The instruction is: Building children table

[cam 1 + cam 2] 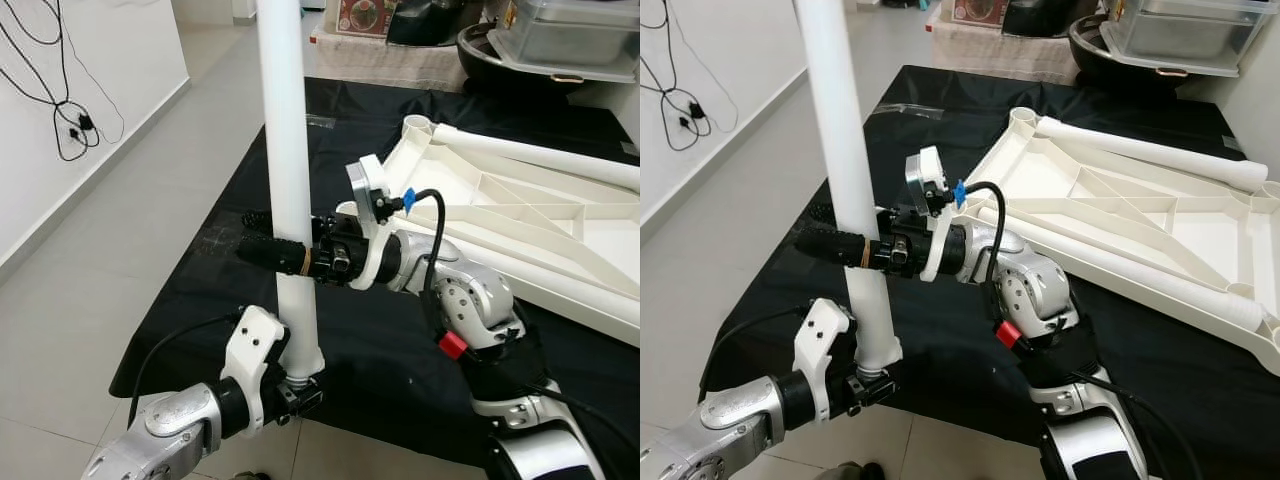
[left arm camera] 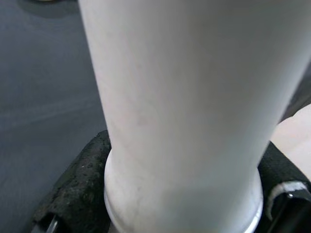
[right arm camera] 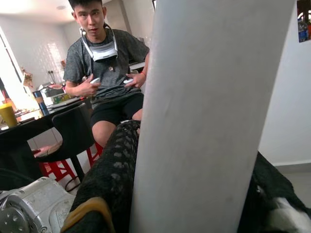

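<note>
A long white table leg stands upright in front of me, near the edge of the black-covered table. My right gripper is shut on the leg at mid-height, its black fingers on both sides of the tube. My left gripper is shut on the leg's lower end, near its collar. The white tabletop lies upside down on the cloth at the right, with another white leg along its far side.
A person sits on a chair across the room, holding controllers. Cables hang on the white wall at the left. Dark pots and a plastic bin stand beyond the table's far end. Grey floor tiles stretch to the left.
</note>
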